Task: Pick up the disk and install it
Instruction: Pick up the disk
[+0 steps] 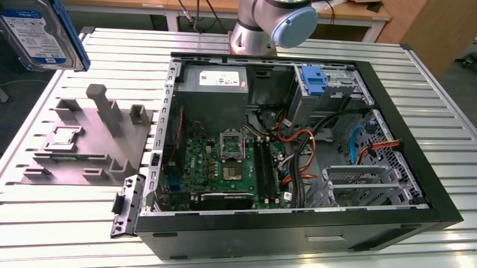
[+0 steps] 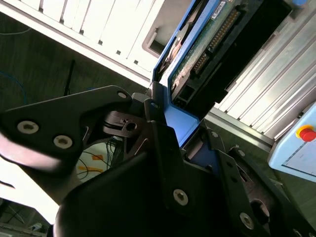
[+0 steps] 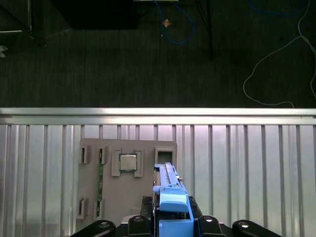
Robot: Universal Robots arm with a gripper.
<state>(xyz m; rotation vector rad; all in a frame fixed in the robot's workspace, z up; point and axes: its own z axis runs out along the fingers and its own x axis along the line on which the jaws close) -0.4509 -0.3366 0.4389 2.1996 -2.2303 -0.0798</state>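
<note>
The disk (image 1: 39, 32) hangs high in the air at the exterior view's upper left, a silver-grey drive with a white-and-blue label and blue rails, tilted on edge. In the second wrist view my gripper (image 2: 180, 126) is shut on the blue rail at one end of the disk (image 2: 207, 44), whose green circuit-board underside shows. In the first wrist view the disk (image 3: 170, 195) stands edge-on between the black fingers (image 3: 140, 224), above the grey fixture plate (image 3: 148, 197).
An open computer case (image 1: 439, 184) lies on the slatted table (image 1: 75, 234), with a motherboard, cables and a blue latch (image 1: 316, 84) at a drive bay. The grey fixture plate (image 1: 89, 139) holds a small chip (image 3: 128, 162). The arm's base (image 1: 261, 28) stands behind the case.
</note>
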